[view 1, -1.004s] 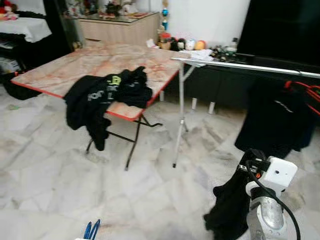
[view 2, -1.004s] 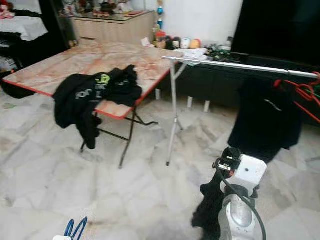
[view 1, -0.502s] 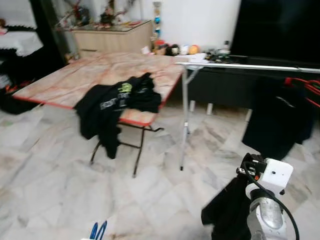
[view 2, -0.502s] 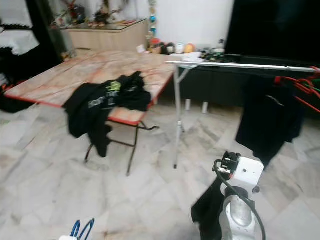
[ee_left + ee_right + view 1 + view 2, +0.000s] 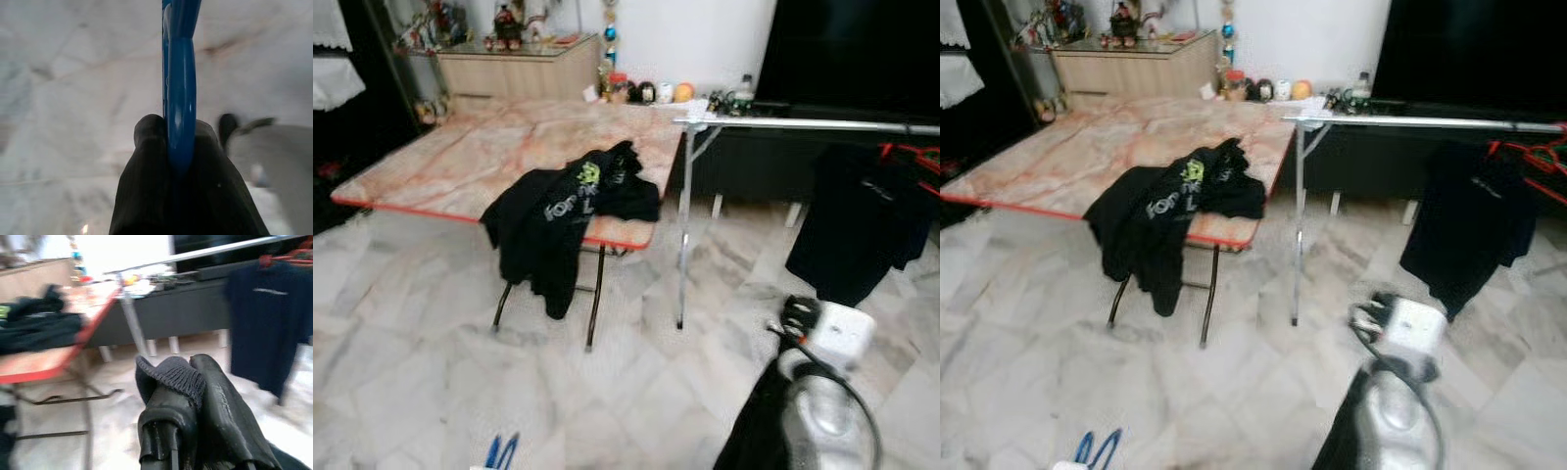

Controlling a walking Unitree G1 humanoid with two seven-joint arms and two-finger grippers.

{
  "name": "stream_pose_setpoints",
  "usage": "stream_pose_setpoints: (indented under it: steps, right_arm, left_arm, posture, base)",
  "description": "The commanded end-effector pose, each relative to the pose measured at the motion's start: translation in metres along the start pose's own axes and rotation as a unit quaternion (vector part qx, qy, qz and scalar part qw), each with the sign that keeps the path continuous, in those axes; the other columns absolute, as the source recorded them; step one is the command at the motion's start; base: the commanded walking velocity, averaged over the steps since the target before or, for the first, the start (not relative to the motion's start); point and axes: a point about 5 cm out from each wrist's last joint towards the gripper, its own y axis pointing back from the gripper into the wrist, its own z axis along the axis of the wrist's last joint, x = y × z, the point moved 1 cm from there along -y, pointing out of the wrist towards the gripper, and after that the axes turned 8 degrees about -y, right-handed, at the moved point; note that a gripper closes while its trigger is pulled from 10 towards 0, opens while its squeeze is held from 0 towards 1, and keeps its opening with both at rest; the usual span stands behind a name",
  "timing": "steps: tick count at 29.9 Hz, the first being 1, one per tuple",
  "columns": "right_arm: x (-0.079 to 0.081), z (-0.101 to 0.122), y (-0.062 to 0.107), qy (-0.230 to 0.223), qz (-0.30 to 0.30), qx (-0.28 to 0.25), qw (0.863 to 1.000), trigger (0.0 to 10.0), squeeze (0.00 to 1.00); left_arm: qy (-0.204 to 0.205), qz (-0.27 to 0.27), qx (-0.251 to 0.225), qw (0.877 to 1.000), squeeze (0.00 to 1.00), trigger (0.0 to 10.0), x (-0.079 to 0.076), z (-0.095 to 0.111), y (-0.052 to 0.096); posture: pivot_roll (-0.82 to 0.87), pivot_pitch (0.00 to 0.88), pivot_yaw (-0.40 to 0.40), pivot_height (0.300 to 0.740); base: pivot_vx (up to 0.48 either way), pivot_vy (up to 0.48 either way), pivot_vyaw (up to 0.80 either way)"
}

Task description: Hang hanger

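A blue hanger (image 5: 180, 73) is clamped between the black fingers of my left gripper (image 5: 178, 134), which is shut on it; its tip pokes up at the bottom edge of the head view (image 5: 499, 452). My right gripper (image 5: 190, 377) is shut on a fold of black garment (image 5: 171, 374), which hangs beside my right arm (image 5: 827, 387) low on the right. A silver clothes rail (image 5: 803, 124) stands ahead on the right, holding a dark t-shirt (image 5: 857, 230) and red hangers (image 5: 913, 157).
A folding marble-top table (image 5: 480, 157) with a red edge stands ahead on the left, with a pile of black clothes (image 5: 563, 211) draped over its near corner. Behind are a wooden cabinet (image 5: 514, 70) and a dark low unit (image 5: 754, 162). Marble floor lies between.
The camera has moved, so the table and rail sit further right in the picture. My right arm, blurred now, has stayed at about the same height with the black garment. Both grips are unchanged.
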Motion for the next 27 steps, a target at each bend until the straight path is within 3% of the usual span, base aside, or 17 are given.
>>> stream_pose_setpoints:
  steps: [1, 7, 16, 19, 27]
  right_arm:
    - [-0.0044, 0.0085, -0.003, 0.012, -0.003, -0.02, 1.0, 10.0, 0.0]
    - [-0.0075, 0.0102, -0.0033, 0.042, -0.004, -0.03, 0.999, 10.0, 0.0]
    - [-0.0003, 0.0114, -0.0065, 0.044, 0.004, -0.039, 0.998, 10.0, 0.0]
    - [-0.0002, 0.0126, -0.0076, 0.047, 0.005, -0.043, 0.998, 10.0, 0.0]
    - [0.0015, 0.0146, -0.01, 0.054, 0.006, -0.051, 0.997, 10.0, 0.0]
  left_arm:
    - [0.001, -0.004, 0.002, 1.0, 0.0, 10.0, -0.0031, 0.0001, -0.0001]
    - [0.002, -0.005, 0.005, 1.0, 0.0, 10.0, -0.0034, -0.0014, 0.0002]
    - [0.008, -0.002, 0.005, 1.0, 0.0, 10.0, -0.0035, -0.001, 0.0]
    - [0.026, 0.006, 0.006, 1.0, 0.0, 10.0, -0.0012, -0.0005, -0.0003]
    - [0.06, -0.002, 0.007, 0.998, 0.0, 10.0, -0.0025, 0.0005, -0.0008]
  posture:
    - [0.03, 0.0, 0.05, 0.74]
    - [0.03, 0.0, 0.054, 0.74]
    - [0.03, 0.0, 0.053, 0.74]
    - [0.03, 0.0, 0.053, 0.74]
    - [0.03, 0.0, 0.056, 0.74]
  base:
    - [0.0, 0.48, 0.0]
    - [0.0, 0.477, 0.0]
    - [0.0, 0.476, 0.0]
    - [0.0, 0.446, 0.0]
    - [0.0, 0.037, 0.0]
